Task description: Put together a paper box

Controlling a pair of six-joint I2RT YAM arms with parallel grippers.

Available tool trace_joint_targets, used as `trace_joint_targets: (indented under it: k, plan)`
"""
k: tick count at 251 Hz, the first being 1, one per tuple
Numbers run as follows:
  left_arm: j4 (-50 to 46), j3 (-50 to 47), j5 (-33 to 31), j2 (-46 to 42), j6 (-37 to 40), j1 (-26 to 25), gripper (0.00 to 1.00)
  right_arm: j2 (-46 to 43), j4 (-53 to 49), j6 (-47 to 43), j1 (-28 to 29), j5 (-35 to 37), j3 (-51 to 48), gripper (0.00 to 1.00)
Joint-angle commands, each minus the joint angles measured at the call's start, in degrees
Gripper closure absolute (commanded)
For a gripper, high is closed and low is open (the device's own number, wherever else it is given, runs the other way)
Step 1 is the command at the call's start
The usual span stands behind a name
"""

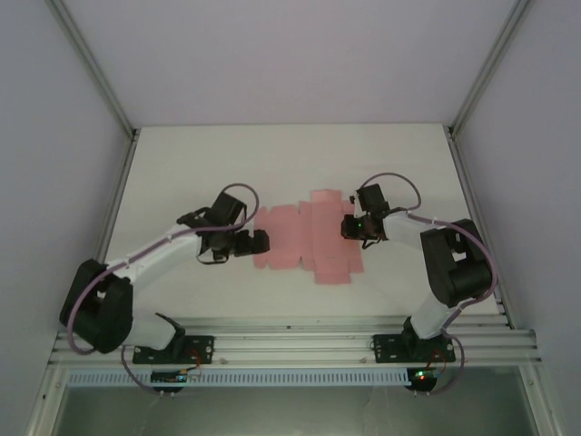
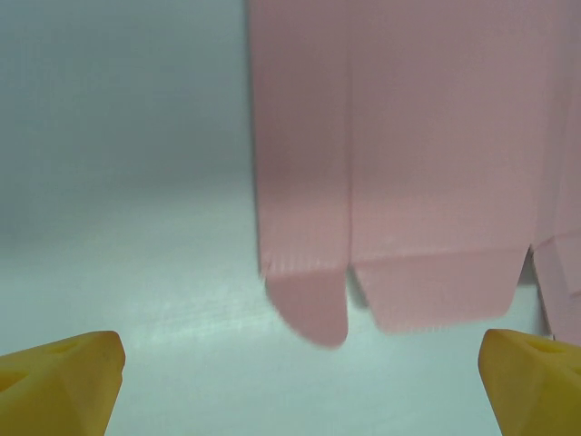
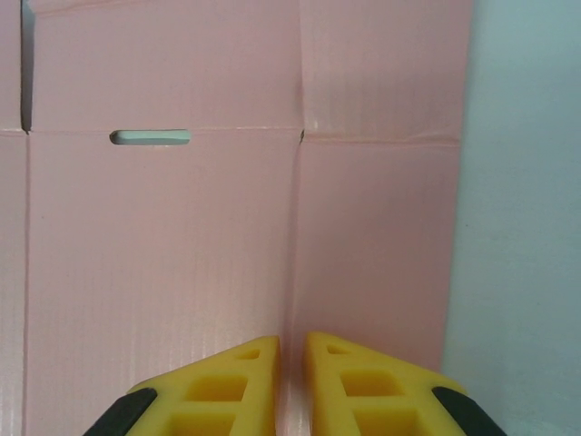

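Shows the paper box (image 1: pixel 309 238) as a flat pink sheet centred on the counter (image 1: pixel 182 173), left pincer (image 1: pixel 259 242) wide open at its 9 o'clock edge, right pincer (image 3: pixel 290 354) almost closed over a crease toward 3 o'clock; risks sliding or creasing crooked if nudged unheld

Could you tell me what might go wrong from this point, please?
1. The paper box lies flat; the open left gripper at its edge may just push the thin card along instead of catching it.
2. The right gripper, nearly shut above a fold line, could drag or crease the sheet off that line.
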Motion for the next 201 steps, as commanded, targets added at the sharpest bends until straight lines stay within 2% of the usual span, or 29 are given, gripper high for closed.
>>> trace_joint_targets:
  k: [1, 16, 40, 73, 124, 147, 171, 201]
  plan:
    - [7.5, -5.9, 6.2, -3.4, -12.9, 0.0, 0.03, 0.0, -5.7, 2.4, 0.4, 1.9, -1.0, 0.82]
    - [18.6, -11.8, 12.2, -5.2, -18.7, 0.1, 0.06, 0.5, -6.0, 3.3, 0.4, 1.2, -1.2, 0.82]
    - [33.7, -18.7, 15.8, -5.7, -27.2, 0.1, 0.11, 1.3, -5.8, 3.6, 0.5, 0.2, -1.3, 0.82]
    - [39.6, -19.6, 15.0, -2.0, -30.2, -0.4, 0.20, 2.1, -5.6, 4.2, 0.6, -0.9, -1.5, 0.82]
    - [55.8, -21.6, 19.1, 6.3, -36.6, -0.5, 0.37, 1.6, -5.0, 5.0, 0.6, -1.0, -2.6, 0.82]
    - [54.9, -20.7, 17.6, 7.6, -35.8, -0.2, 0.47, 1.6, -4.7, 5.3, 0.7, -0.9, -2.7, 0.82]
    - [49.4, -19.7, 13.5, 6.7, -33.2, 0.3, 0.53, 1.4, -4.2, 5.3, 0.9, -0.9, -3.0, 0.82]
    - [46.4, -20.1, 9.4, 4.8, -33.1, 1.1, 0.70, 1.5, -4.6, 5.5, 0.9, -0.9, -3.0, 0.83]
